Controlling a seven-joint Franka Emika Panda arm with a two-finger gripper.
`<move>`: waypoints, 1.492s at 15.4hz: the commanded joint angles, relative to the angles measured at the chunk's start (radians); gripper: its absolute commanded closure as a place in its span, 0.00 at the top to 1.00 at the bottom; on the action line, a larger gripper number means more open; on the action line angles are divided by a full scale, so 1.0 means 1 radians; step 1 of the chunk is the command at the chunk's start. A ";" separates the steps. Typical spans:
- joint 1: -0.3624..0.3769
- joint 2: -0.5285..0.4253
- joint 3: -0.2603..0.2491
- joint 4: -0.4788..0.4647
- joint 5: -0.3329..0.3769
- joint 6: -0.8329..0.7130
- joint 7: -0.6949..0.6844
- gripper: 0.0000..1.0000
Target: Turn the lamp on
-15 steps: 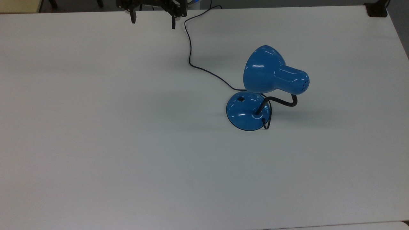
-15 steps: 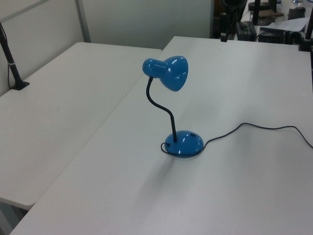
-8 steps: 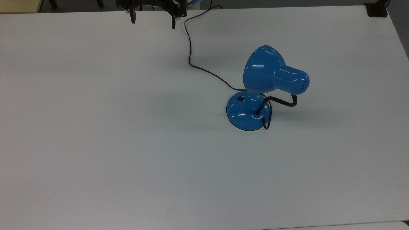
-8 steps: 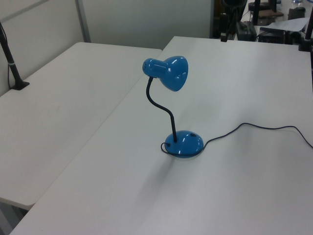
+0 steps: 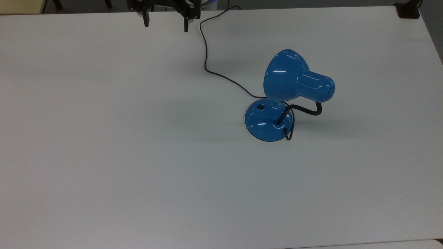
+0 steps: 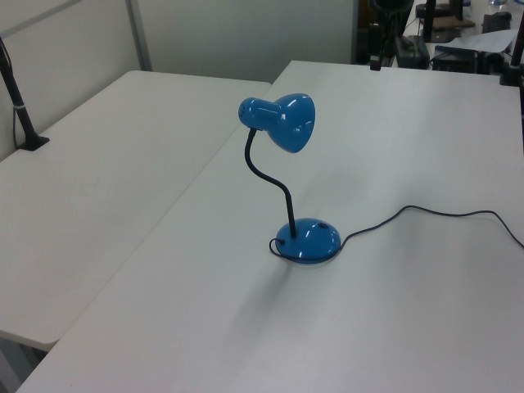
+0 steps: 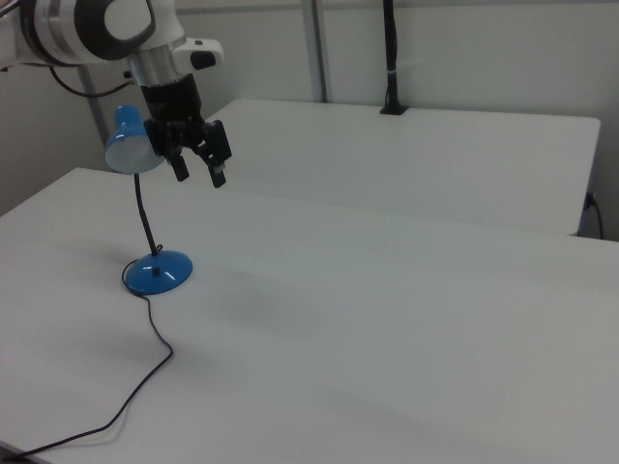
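The tool (image 5: 166,24) sits at the top edge of the top view, above the far side of the table (image 5: 104,138), with its two fingers apart and nothing between them. Compared with a second ago, the gap between the fingers is slightly narrower: the finger on the top view's left has shifted a little inward, and the other has too. Apart from that the arm has hardly travelled, so this reads as the very start of the task, with the approach barely begun.

The lamp (image 5: 290,93) stands well apart from the tool, toward the top view's right of the table's middle. It has not moved. Its shade (image 6: 282,121) shows no glow in the left view, so I judge it unlit. The small black switch (image 5: 260,107) sits on the round base (image 5: 268,121), on the side nearest the cord (image 5: 205,52), which trails off to the far edge just beside the tool. In the right view the tool (image 7: 198,169) hangs in the air, high above the table.

Pressing the switch would be easier with the fingers together, so the slight narrowing may be preparation. The tool must cross the table and descend, avoiding the overhanging shade.
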 commanded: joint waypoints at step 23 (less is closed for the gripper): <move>0.119 -0.008 0.000 -0.214 0.015 0.179 -0.199 0.00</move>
